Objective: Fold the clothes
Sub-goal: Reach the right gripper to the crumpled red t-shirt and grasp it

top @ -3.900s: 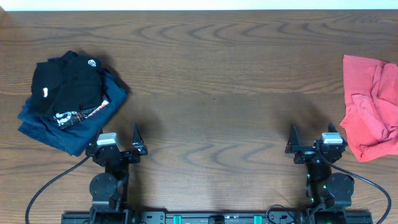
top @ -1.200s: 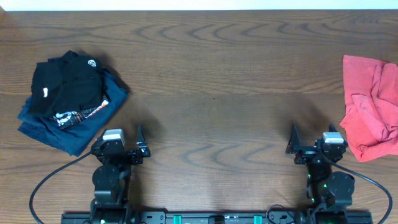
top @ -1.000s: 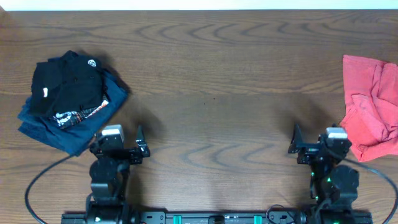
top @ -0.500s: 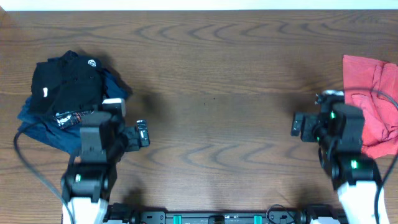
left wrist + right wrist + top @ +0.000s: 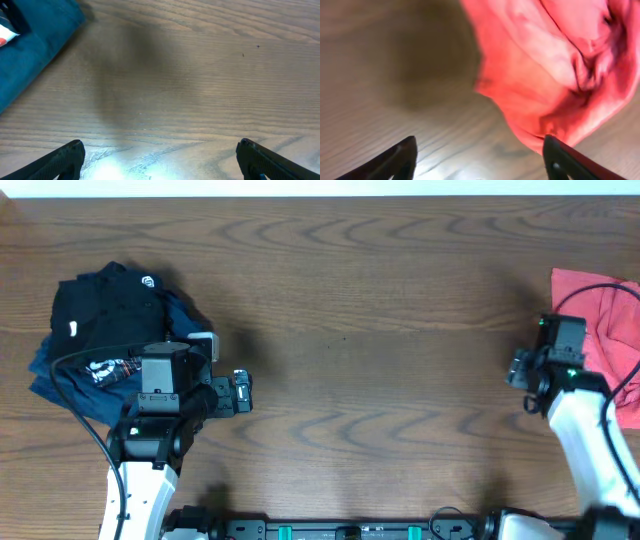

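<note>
- Far left, the black garment (image 5: pixel 105 315) sits on the navy garment (image 5: pixel 55 385), a folded stack near the left edge of the tabletop (image 5: pixel 380 330).
- My left claw (image 5: pixel 160 152) hangs just right of that stack. It is spread wide, gripping nothing, with bare wood beneath it.
- Between the two arms I see a broad stretch of wood grain, good room for moving.
- My right claw (image 5: pixel 480 147) is spread wide too and grips nothing. One fingertip (image 5: pixel 555 150) sits right at the shirt's hem, but I cannot tell if it touches.
- The red T-shirt (image 5: pixel 610 320) lies crumpled at the tabletop's right edge, running out of the overhead view.
</note>
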You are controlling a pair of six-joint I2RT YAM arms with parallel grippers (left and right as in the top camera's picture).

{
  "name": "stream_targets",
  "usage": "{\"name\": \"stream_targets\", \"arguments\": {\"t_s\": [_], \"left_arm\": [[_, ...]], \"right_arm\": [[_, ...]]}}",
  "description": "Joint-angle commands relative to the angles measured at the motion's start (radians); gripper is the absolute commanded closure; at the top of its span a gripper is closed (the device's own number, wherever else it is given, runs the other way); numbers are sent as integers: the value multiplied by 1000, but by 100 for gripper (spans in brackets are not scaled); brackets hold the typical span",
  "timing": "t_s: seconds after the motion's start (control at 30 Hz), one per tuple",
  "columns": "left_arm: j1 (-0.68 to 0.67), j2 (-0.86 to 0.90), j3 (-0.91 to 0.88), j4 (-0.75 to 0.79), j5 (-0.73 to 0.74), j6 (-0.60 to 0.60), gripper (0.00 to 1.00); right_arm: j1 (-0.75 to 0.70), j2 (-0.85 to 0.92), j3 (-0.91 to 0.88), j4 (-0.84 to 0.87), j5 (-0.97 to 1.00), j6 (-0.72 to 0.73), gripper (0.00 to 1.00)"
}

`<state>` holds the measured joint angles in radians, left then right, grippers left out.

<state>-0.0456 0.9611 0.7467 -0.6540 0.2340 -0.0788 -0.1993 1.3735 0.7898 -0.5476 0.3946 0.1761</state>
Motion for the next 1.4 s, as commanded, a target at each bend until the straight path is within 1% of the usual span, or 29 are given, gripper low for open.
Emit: {"name": "stream_targets", "arguments": {"t_s": [0.0, 0.1, 0.17, 0.2, 0.33, 0.4, 0.53, 0.57, 0.6, 0.67, 0.7, 0.83, 0.9, 1.0, 1.07, 1.1, 1.2, 1.37], "left_arm": [[5, -2, 24, 1, 13, -8, 2], [5, -2, 24, 5, 13, -8, 2], [5, -2, 24, 4, 13, -8, 2], [5, -2, 24, 4, 13, -8, 2], [5, -2, 24, 8, 13, -8, 2], [5, -2, 24, 8, 13, -8, 2], [5, -2, 24, 8, 13, -8, 2], [5, -2, 24, 8, 13, -8, 2], [5, -2, 24, 8, 13, -8, 2], [5, -2, 24, 8, 13, -8, 2], [5, -2, 24, 8, 13, -8, 2], [5, -2, 24, 12, 13, -8, 2], [5, -2, 24, 15, 13, -8, 2], [5, -2, 24, 19, 13, -8, 2], [5, -2, 24, 24, 13, -8, 2], [5, -2, 24, 27, 13, -8, 2], [5, -2, 24, 34, 13, -8, 2], [5, -2, 24, 35, 13, -8, 2]], "right_arm": [[-63, 90, 15, 35, 68, 33, 26], [-98, 161, 15, 89, 69, 33, 34], [-117, 201, 15, 124, 68, 34, 42], [-124, 217, 15, 135, 63, 33, 44], [-148, 276, 15, 159, 45, 33, 45], [-157, 295, 15, 171, 46, 33, 52], [-167, 312, 15, 209, 42, 33, 56], [-167, 312, 15, 218, 42, 33, 60], [-167, 312, 15, 221, 43, 33, 69], [-167, 312, 15, 224, 42, 34, 94], [-167, 312, 15, 224, 38, 37, 99], [-167, 311, 15, 231, -29, 35, 99], [-162, 299, 16, 231, -117, 4, 99], [-134, 266, 39, 234, -331, -64, 99], [-89, 230, 68, 217, -492, -113, 99], [-56, 207, 85, 200, -546, -124, 99], [67, 132, 110, 166, -616, -139, 99], [307, 25, 111, 176, -623, -147, 99]]}}
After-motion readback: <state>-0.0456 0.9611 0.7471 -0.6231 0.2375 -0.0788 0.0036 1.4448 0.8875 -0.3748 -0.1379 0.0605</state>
